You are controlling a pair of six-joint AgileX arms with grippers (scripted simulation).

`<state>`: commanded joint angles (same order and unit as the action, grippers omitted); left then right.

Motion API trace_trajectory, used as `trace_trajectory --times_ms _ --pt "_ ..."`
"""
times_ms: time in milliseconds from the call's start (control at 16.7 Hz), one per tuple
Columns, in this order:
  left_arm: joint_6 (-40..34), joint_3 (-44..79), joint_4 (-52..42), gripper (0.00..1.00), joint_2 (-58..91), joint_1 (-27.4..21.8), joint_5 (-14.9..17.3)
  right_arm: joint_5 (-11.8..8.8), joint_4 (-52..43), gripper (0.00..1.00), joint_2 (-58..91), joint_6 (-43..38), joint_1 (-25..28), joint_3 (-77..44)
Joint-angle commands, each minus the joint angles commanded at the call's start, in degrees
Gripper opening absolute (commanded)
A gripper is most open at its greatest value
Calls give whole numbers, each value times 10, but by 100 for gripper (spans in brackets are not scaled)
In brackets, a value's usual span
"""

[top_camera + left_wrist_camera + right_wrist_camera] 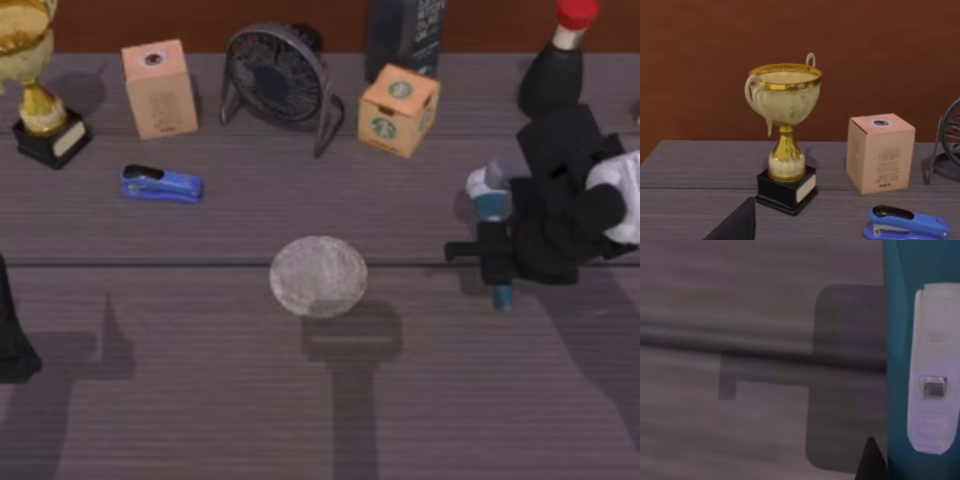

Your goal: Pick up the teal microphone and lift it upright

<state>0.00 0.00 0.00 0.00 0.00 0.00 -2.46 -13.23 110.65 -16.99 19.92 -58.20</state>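
Note:
The teal microphone (pixel 491 206) is at the right of the table, its whitish-grey ball head toward the back and its slim handle tip (pixel 502 296) toward the front. My right gripper (pixel 495 255) is shut across the handle from the right. In the right wrist view the teal handle with its white switch strip (pixel 934 370) fills the edge, with one dark fingertip (pixel 871 464) beside it and shadow on the table below. My left gripper (pixel 12 340) is parked at the table's left edge, open, and one of its fingers (pixel 737 225) shows in the left wrist view.
A blue stapler (pixel 162 184) lies at the left, a round grey disc (pixel 318 276) in the middle. Along the back stand a gold trophy (pixel 35 85), a pink box (pixel 159 88), a small fan (pixel 280 80), a Starbucks box (pixel 399 110), a dark bottle (pixel 405 35) and a red-capped bottle (pixel 555 65).

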Motion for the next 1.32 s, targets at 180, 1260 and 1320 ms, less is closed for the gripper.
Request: trace_trajectory --times_ms 180,1260,1320 --pt "0 0 0 100 0 0 0 -46 135 0 -26 30 -2 37" --pt "0 0 0 100 0 0 0 -225 663 0 -185 158 -7 188" --pt "0 0 0 100 0 0 0 -223 664 0 -185 158 -5 187"
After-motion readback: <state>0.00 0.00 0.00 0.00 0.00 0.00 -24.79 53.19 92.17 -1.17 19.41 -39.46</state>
